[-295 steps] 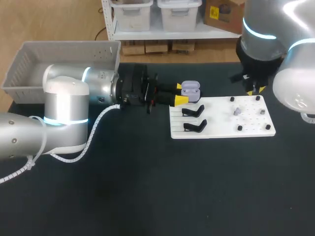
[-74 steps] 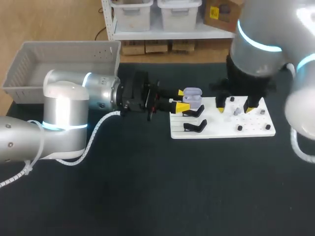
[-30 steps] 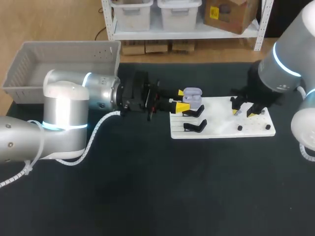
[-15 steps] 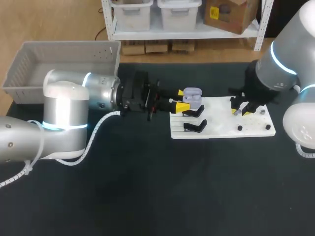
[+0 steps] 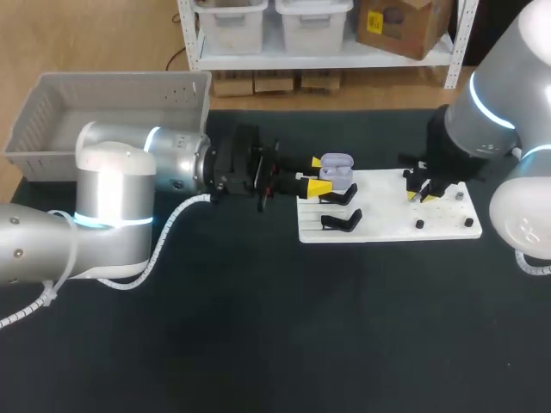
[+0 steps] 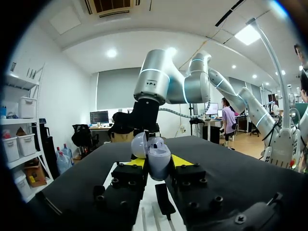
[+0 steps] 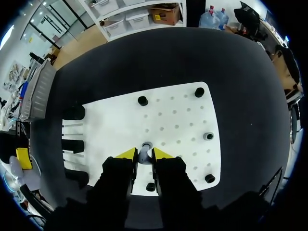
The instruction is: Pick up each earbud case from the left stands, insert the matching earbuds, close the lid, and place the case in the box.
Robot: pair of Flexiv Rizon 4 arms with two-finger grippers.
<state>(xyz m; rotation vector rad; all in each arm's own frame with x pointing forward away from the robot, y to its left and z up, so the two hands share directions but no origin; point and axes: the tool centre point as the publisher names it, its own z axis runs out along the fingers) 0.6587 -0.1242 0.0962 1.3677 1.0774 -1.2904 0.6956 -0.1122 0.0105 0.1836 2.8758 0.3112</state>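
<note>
First case under way: your left claw (image 5: 315,173) grasps the open-lidded earbud case (image 5: 334,165) by the stands (image 5: 340,221), and your right claw (image 7: 144,155) pinches an earbud (image 7: 146,146) on the white pegboard (image 5: 387,225). Insertion, lid closing and boxing (image 5: 112,86) appear still to come.

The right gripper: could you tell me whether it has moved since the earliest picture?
Yes. The right gripper has moved from the far edge of the white board inward, onto the earbud.
</note>
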